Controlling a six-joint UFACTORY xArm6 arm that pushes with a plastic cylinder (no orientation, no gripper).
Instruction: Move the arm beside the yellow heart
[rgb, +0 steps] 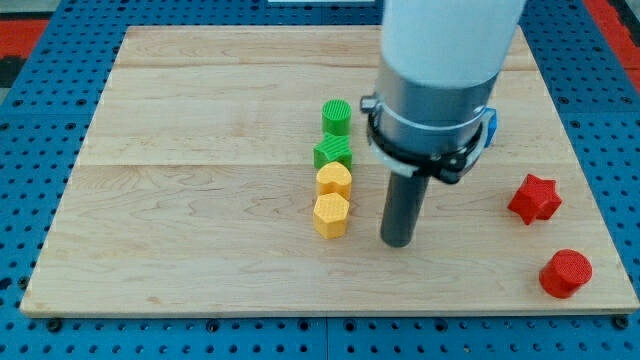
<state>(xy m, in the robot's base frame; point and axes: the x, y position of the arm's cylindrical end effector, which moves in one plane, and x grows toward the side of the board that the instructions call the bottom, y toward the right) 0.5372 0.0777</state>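
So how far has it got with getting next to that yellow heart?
Looks nearly done. My tip stands at the view's right of the column of two green and two yellow blocks, with a small gap. The yellow heart is the upper yellow block; the yellow hexagon sits just below it. My tip is level with the hexagon's lower edge, so what may remain is a nudge toward the view's top.

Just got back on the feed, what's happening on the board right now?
My tip is down on the wooden board, just to the view's right of a column of four touching blocks, with a small gap. From the view's top: green cylinder, green block, yellow heart, yellow hexagon. The tip is about level with the hexagon. A red star and red cylinder sit apart at the view's right.
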